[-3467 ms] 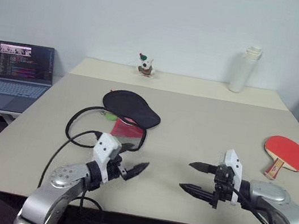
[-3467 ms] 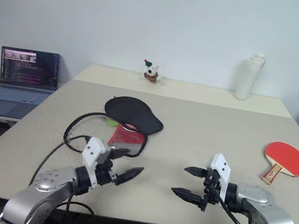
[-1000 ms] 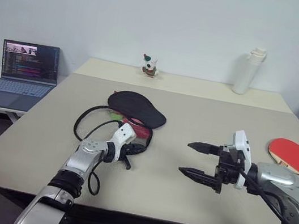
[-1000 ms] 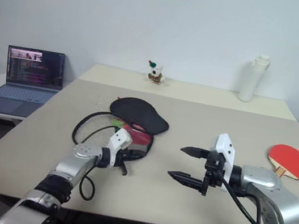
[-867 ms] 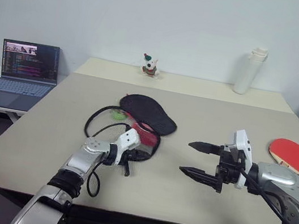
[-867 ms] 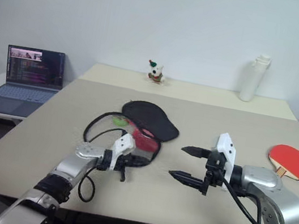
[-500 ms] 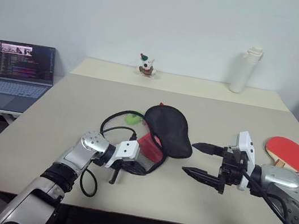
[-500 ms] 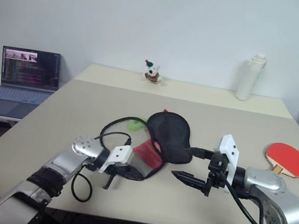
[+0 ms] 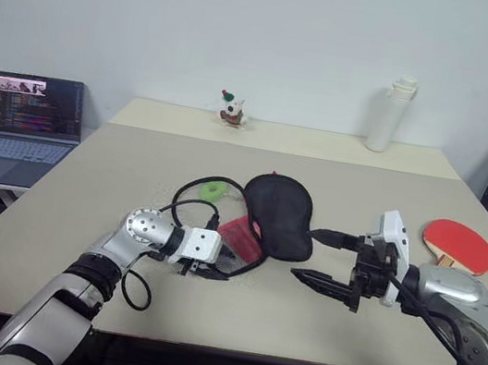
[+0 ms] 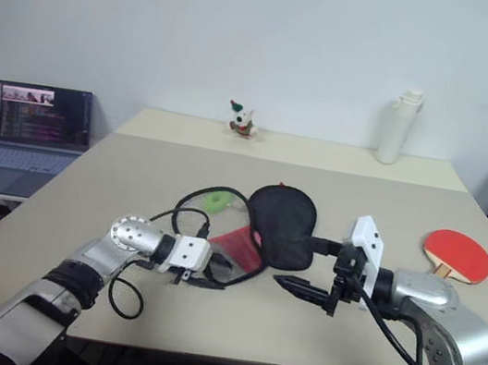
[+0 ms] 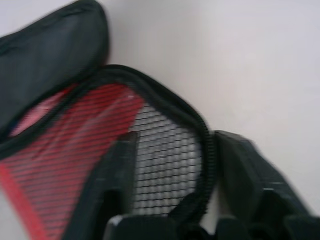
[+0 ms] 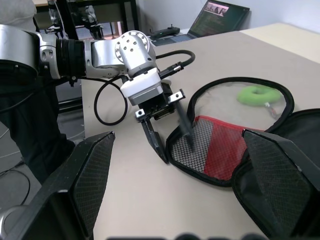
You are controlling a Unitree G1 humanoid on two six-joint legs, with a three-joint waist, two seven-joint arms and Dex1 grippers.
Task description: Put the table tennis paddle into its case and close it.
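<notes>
Case [image 9: 261, 218], laptop [image 9: 24, 122], writing unreadable

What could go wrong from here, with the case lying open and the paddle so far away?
1. The left tool straddles the case rim with open jaws; it may drag the case when withdrawing.
2. The paddle lies near the table edge; a clumsy reach by the right tool may push it off.

Head views overlook the table [image 9: 339, 175]; wrist views sit close.
</notes>
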